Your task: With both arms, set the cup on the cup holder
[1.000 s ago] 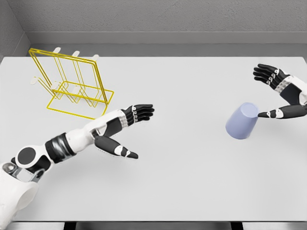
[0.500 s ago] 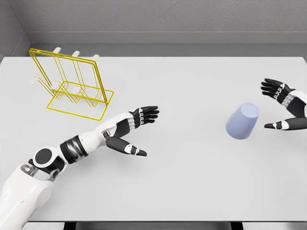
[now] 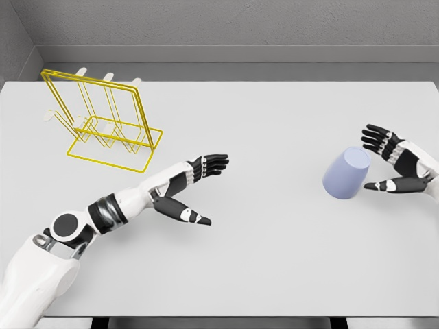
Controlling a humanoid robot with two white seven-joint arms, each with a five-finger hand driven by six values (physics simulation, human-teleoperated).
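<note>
- Right hand (image 3: 392,163) is spread wide beside the cup (image 3: 346,174), mid-right; nothing is gripped.
- Left hand (image 3: 190,188) is held open, centre-left.
- Holder (image 3: 103,123), upper left, is unloaded; everything remains undone.

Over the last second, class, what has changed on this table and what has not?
The right hand backed off right, then returned beside the cup, open, not gripping. The left hand stretched slightly further toward the middle, open. Cup and yellow cup holder stayed put.

white table (image 3: 274,260), grey back wall (image 3: 240,24)
</note>
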